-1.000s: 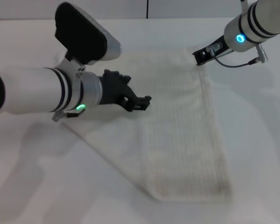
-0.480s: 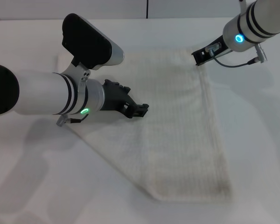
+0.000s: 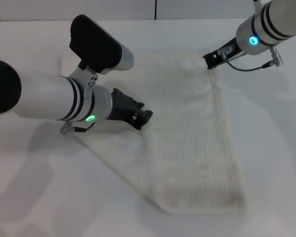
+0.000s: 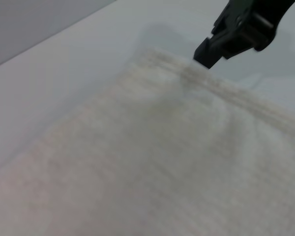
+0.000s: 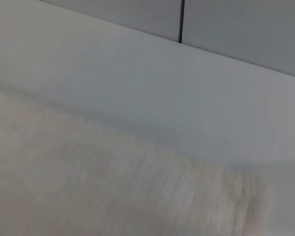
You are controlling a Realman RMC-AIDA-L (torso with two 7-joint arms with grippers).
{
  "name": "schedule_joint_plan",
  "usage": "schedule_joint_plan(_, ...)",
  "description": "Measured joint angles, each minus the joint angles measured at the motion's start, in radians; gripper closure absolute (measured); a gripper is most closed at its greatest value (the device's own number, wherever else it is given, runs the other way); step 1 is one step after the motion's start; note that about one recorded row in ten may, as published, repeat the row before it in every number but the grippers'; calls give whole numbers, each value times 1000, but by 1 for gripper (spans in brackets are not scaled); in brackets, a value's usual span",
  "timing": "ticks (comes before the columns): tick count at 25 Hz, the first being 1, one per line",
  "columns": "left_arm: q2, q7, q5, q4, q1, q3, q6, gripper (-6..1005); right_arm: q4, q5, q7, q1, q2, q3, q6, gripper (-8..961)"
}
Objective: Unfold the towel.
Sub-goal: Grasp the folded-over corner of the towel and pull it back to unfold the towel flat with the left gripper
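Note:
The cream ribbed towel (image 3: 192, 138) lies flat on the white table, with a thicker layer on its right half and a slanting edge at the front left. My left gripper (image 3: 142, 117) hovers low over the towel's left-middle part, fingers apart and holding nothing. My left arm hides the towel's far left part. My right gripper (image 3: 208, 61) is at the towel's far right corner, jaws closed on the hem. The left wrist view shows the towel (image 4: 152, 157) with the right gripper (image 4: 204, 56) at its edge. The right wrist view shows the towel (image 5: 113, 196) close below. No red tag is visible.
The white table (image 3: 276, 148) stretches around the towel on all sides. A grey wall with a dark seam (image 3: 155, 9) runs along the table's far edge.
My left gripper has moved down over the towel. The right gripper and the towel have stayed put.

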Motion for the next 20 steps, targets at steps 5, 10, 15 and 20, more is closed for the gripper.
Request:
schedule_joint_plan(5,4,-46,19,-87,12,-7,-72,768,7,0,-1,1,0,-2,0,951)
schedule_joint_plan(10,5,-132,91,-280,52,-76,-285,895,44,2,-14,6,2,-3,15,948)
schedule_joint_plan(15,6,-222,184,-457,99,-101,-450,953,72,1,-16,9,3,-3,33,944)
schedule_joint_plan(20,4,-302,298,-600,143,-98,-584,953,81,0,-18,11,4,-3,41,940)
